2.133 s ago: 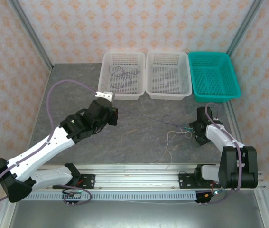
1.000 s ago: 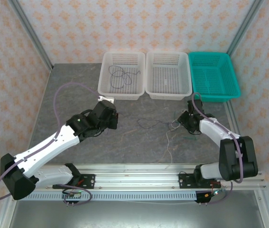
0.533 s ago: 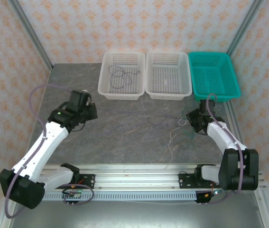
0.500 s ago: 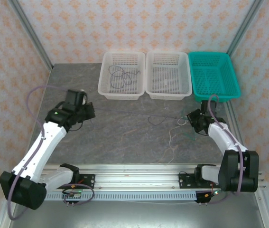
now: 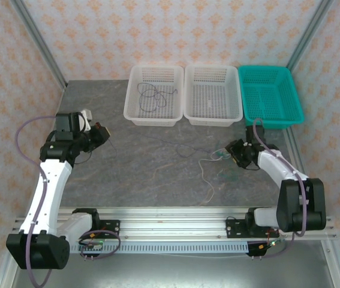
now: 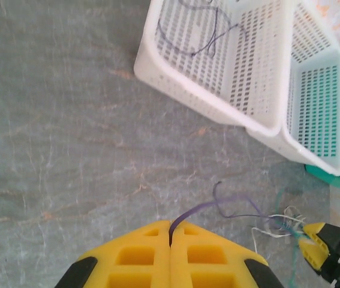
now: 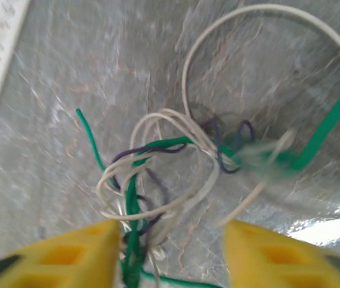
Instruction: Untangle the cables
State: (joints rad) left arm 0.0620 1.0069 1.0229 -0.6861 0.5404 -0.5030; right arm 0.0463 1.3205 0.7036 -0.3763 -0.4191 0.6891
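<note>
Since the earlier frames the purple cable has been drawn out further to the left. The left gripper, clenched on its end, has travelled toward the left edge of the counter, while the right gripper has let go, and its jaws now stand apart on either side of the knot of cables. This knot lies on the right part of the counter, just in front of the right gripper, with the white cable looping out of it and the green cable crossing through it. I judge that the pull has lengthened the free part of the purple cable, but it is probably not yet out of the knot: the right wrist view is blurred there, and some dark strands seem to sit among the white loops. The counter is a grey surface with a stone pattern. At its far side stand a white basket with one dark cable already inside, a second white basket and a teal basket, side by side. Walls with a pale orange pattern close the room, and a metal rail runs along the near edge.
</note>
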